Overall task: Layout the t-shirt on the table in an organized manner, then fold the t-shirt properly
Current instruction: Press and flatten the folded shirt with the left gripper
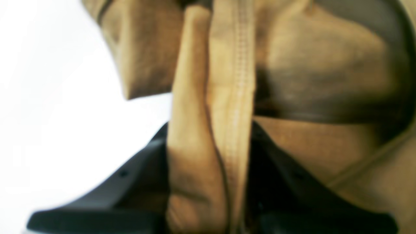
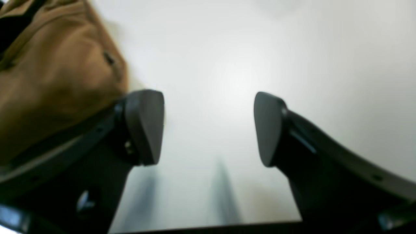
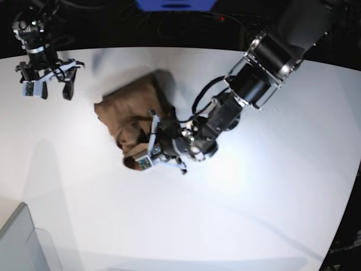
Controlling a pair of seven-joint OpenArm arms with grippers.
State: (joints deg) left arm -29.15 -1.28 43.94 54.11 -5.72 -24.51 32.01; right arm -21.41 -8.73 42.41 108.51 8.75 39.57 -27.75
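Observation:
The tan-brown t-shirt (image 3: 121,116) lies crumpled in a heap on the white table (image 3: 254,197), left of centre. My left gripper (image 3: 145,144) is at the heap's near-right edge. In the left wrist view, that gripper (image 1: 210,126) is shut on a bunched fold of the t-shirt (image 1: 227,97) with a stitched hem running between the black fingers. My right gripper (image 3: 46,89) hovers at the far left, apart from the shirt. In the right wrist view, it (image 2: 208,128) is open and empty over bare table (image 2: 260,48), with the shirt (image 2: 55,74) off to its upper left.
A grey translucent bin corner (image 3: 22,243) sits at the near left of the table. The left arm (image 3: 265,62) reaches in from the far right across the table. The table's curved far edge (image 3: 186,49) borders dark background.

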